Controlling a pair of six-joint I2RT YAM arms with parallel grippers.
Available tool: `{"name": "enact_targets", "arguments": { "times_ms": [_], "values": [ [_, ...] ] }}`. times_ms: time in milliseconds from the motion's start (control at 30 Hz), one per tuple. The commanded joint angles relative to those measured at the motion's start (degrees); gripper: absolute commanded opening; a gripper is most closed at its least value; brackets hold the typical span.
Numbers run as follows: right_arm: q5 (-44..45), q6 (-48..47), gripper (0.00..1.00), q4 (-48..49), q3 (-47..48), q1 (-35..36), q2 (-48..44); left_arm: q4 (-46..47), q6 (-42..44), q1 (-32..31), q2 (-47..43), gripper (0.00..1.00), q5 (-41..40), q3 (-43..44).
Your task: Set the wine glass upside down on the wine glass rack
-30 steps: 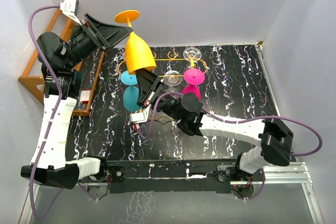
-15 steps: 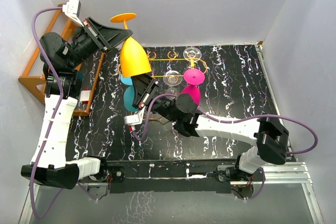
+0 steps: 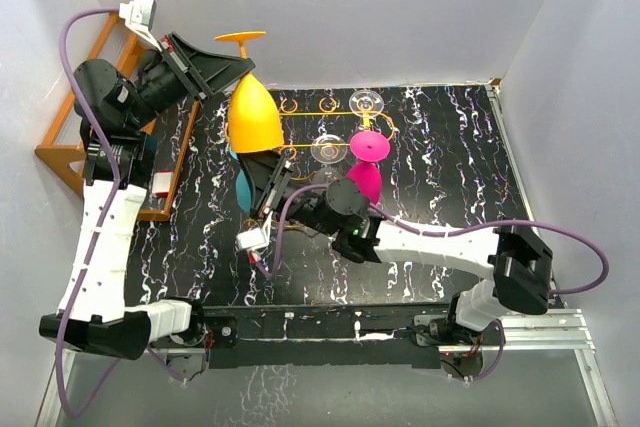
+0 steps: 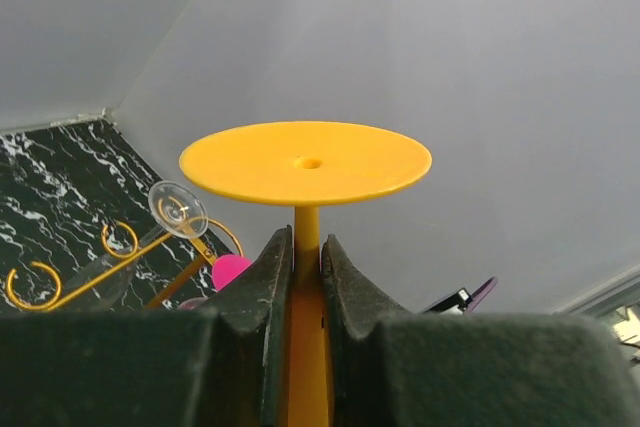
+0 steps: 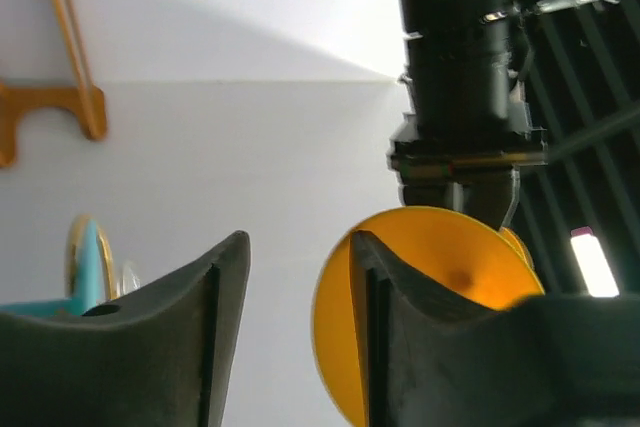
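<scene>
One wine glass (image 3: 253, 117), judged light, stiff, slippery: left gripper (image 4: 305, 247) clamped on its stem, foot just above; right gripper (image 5: 297, 247) spread, empty.

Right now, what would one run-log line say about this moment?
left gripper: shut on orange wine glass stem | foot up, held aloft | right gripper: open

- Top external: high behind the arm bases (image 3: 200, 325), looking down over the whole black, white-veined table (image 3: 430, 147).
- Left wrist: close, sighting along the left gripper (image 4: 305, 237) toward the grey right-hand wall (image 4: 480, 67).
- Right wrist: low, tilted upward past the right gripper (image 5: 295, 242).
- All three share the orange-yellow plastic wine glass (image 3: 252, 115).
</scene>
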Motion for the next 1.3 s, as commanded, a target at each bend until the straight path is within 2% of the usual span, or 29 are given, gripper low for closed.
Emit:
{"name": "enact_targets", "arguments": {
  "times_ms": [0, 33, 67, 167, 233, 333, 433, 467, 533, 600, 633, 667, 700, 733, 800, 833, 867, 967, 1067, 1200, 1267],
  "values": [
    [-4.9, 3.0, 0.63, -7.5, 0.1, 1.8, -3.7, -0.2, 7.3, -0.1, -0.7, 0.00, 2.5, 6.5],
    [-5.3, 3.7, 0.92, -8.4, 0.1, 2.0, -4.4, -1.7, 9.1, -0.1, -0.6, 0.00, 3.1, 7.4],
    [-5.6, 4.2, 0.98, -10.7, 0.0, 2.3, -5.1, -3.5, 10.9, -0.1, -0.2, 0.00, 3.6, 9.5],
    [-5.5, 6.2, 0.98, -16.3, -0.5, 4.0, -8.1, -10.5, 17.3, -0.1, 0.7, 0.00, 5.3, 14.4],
    [-5.8, 9.4, 0.98, -23.9, 1.1, 5.9, -10.5, -15.5, 22.1, -0.1, 0.6, 0.00, 5.2, 16.4],
    [-7.6, 18.4, 0.99, -34.1, 2.8, 9.1, -14.8, -19.9, 27.1, -0.1, -1.5, 0.00, 4.6, 15.6],
    [-13.4, 29.1, 0.98, -46.4, 5.3, 10.7, -19.7, -24.8, 29.8, -0.1, -3.0, 0.00, 5.9, 15.1],
    [-15.1, 32.7, 0.98, -47.1, 5.2, 11.0, -21.7, -25.9, 30.6, -0.1, -4.0, 0.00, 6.4, 14.0],
    [-15.0, 41.7, 0.98, -39.1, 0.1, 11.2, -26.3, -26.1, 31.4, -0.1, -7.6, 0.00, 7.2, 9.9],
    [-6.3, 57.7, 0.99, -22.8, -5.1, 11.3, -29.9, -29.3, 32.7, -0.1, -9.7, 0.00, 7.9, 7.4],
    [3.2, 68.3, 0.98, -16.2, -5.3, 11.3, -30.4, -32.4, 34.2, -0.1, -9.9, 0.00, 8.0, 7.3],
    [12.6, 77.1, 0.98, -16.2, -2.4, 11.2, -29.9, -35.6, 35.9, -0.1, -9.6, 0.00, 8.0, 7.6],
    [20.7, 84.1, 0.98, -23.3, 4.4, 11.2, -27.9, -38.7, 38.8, -0.1, -9.5, 0.00, 7.7, 7.9],
    [26.5, 87.6, 0.98, -34.4, 12.6, 11.2, -24.4, -41.2, 40.7, -0.1, -9.3, 0.00, 7.4, 8.2],
    [33.3, 89.6, 0.98, -54.6, 28.7, 11.3, -16.2, -44.0, 44.1, -0.1, -10.0, 0.00, 6.4, 8.3],
    [35.9, 91.2, 0.98, -61.3, 34.1, 11.3, -12.0, -45.3, 45.6, -0.1, -10.1, 0.00, 5.9, 8.7],
    [38.9, 90.3, 0.98, -62.8, 35.9, 11.3, -10.7, -47.0, 47.5, -0.1, -9.8, 0.00, 5.9, 9.4],
    [44.0, 88.3, 0.98, -53.4, 32.2, 11.1, -11.9, -52.7, 52.3, -0.1, -9.2, 0.00, 6.7, 10.3],
    [43.4, 89.6, 0.98, -45.9, 27.8, 10.6, -16.4, -56.0, 57.1, -0.1, -11.3, 0.00, 7.8, 7.1],
    [40.6, 91.2, 0.98, -38.3, 21.2, 10.4, -23.1, -52.4, 59.6, 0.1, -18.2, 0.00, 9.7, -2.4],
    [41.2, 91.9, 0.98, -36.5, 19.7, 10.4, -24.9, -47.9, 58.1, 0.6, -21.6, 0.00, 11.6, -7.2]
  ]
}}
